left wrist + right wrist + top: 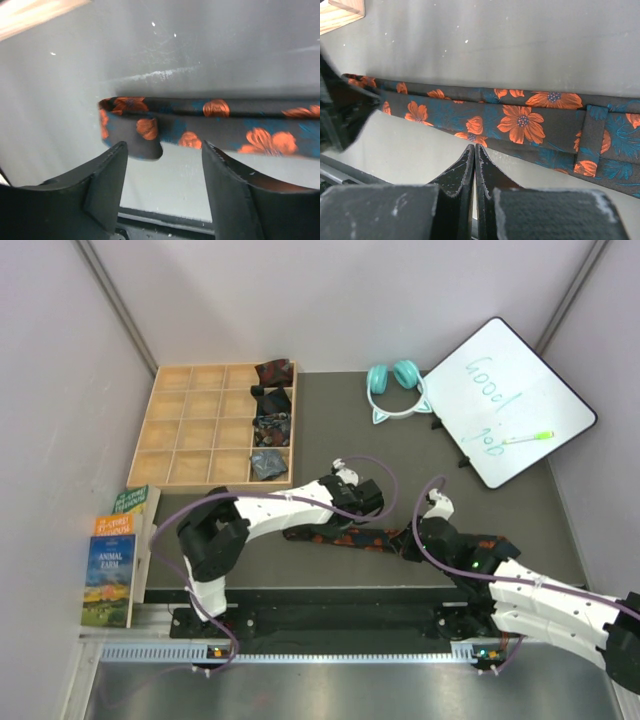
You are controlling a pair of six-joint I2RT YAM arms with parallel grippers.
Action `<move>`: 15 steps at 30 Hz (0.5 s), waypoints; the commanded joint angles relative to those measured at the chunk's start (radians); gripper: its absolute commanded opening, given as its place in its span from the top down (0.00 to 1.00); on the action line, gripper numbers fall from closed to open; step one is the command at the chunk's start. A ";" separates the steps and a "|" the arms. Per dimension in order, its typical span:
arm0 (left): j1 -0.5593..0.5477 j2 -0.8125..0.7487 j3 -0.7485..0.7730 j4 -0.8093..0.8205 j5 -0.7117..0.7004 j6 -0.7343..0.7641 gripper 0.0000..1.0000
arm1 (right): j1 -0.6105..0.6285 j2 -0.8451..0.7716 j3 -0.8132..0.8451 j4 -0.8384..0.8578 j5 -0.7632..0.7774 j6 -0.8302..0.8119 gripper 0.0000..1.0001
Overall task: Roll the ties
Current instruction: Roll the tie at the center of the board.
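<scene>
Lying stretched along the dark surface (330,430) between your two arms, the tie (340,538) showed black cloth with orange-red flowers and teal leaves, one end folded back on itself. Your left hand (162,150) stood wide, a finger on either side of that folded end, gripping nothing. Your right hand (474,152) was pressed fully closed and empty, its tips just beside the tie's edge. Four rolled ties (270,428) sat in the right column of the wooden tray (200,486).
</scene>
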 commanded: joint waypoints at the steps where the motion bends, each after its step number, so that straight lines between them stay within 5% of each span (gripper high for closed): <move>1: 0.011 -0.152 0.035 -0.016 -0.013 0.032 0.31 | -0.004 0.005 0.033 0.042 -0.013 -0.035 1.00; 9: 0.117 -0.442 -0.077 -0.013 0.039 0.075 0.31 | -0.004 0.140 0.212 0.053 -0.139 -0.036 1.00; 15: 0.332 -0.712 -0.302 0.142 0.230 0.174 0.34 | 0.017 0.395 0.418 0.110 -0.268 -0.032 1.00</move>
